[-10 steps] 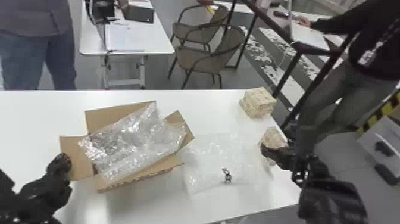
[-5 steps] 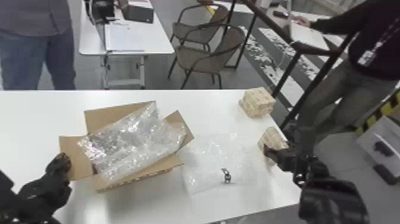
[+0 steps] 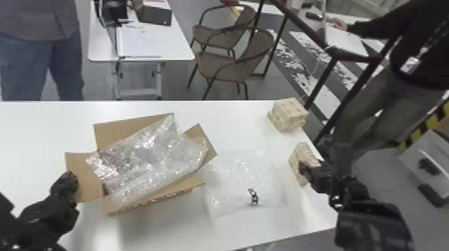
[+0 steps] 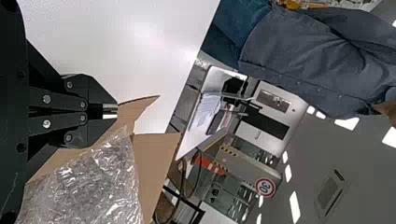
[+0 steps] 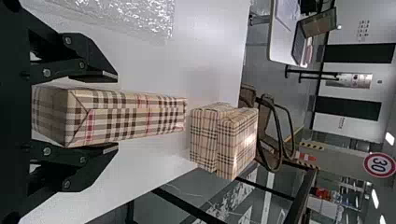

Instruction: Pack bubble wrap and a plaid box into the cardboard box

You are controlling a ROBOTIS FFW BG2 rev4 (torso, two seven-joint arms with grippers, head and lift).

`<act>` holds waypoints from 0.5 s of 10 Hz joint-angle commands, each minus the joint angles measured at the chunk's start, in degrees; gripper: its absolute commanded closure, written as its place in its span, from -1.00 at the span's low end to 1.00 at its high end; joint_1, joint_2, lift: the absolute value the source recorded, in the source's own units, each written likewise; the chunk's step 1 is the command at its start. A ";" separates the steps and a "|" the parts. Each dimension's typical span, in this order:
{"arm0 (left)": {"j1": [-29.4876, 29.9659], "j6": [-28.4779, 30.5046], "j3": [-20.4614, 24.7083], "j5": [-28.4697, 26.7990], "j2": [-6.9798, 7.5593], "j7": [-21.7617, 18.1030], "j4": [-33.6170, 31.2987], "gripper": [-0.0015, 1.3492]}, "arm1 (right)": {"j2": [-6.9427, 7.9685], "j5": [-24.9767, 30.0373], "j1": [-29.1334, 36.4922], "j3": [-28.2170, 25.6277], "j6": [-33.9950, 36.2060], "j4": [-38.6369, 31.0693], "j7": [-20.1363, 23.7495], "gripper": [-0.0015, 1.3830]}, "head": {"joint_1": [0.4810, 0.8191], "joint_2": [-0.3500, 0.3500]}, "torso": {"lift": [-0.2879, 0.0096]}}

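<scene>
Right pincer (image 5: pixel 116 112) apart astride plaid box (image 5: pixel 156 114), head view's right | left pincer (image 4: pixel 116 111) together, lower left | we should centre before closing evenly.

A white worktable (image 3: pixel 33 133) spans the head view. Behind it stands a smaller white table (image 3: pixel 180 50) bearing papers (image 3: pixel 140 43), with two brown armchairs (image 3: pixel 220 63) beside it and a dark metal frame (image 3: pixel 322 82) farther right. Worn white stripes (image 3: pixel 319 96) cross the grey floor (image 3: pixel 173 83), and yellow-and-black striping (image 3: pixel 416 137) lies at far right. The left wrist view shows a round, red-rimmed sign (image 4: pixel 265 187) and bright ceiling lights (image 4: pixel 294 207).
</scene>
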 commanded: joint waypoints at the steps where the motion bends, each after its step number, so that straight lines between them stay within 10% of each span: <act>1: 0.01 0.01 0.00 -0.07 0.00 -0.02 0.09 0.79 | 0.06 -0.07 0.25 0.00 -0.01 -0.47 0.00 0.04 | 0.27 -0.82 | 0.44; 5: 0.01 -0.08 0.09 -0.07 0.00 -0.20 0.09 0.79 | 0.06 -0.24 0.69 0.00 0.08 -0.64 -0.26 0.32 | 0.27 -0.82 | 0.44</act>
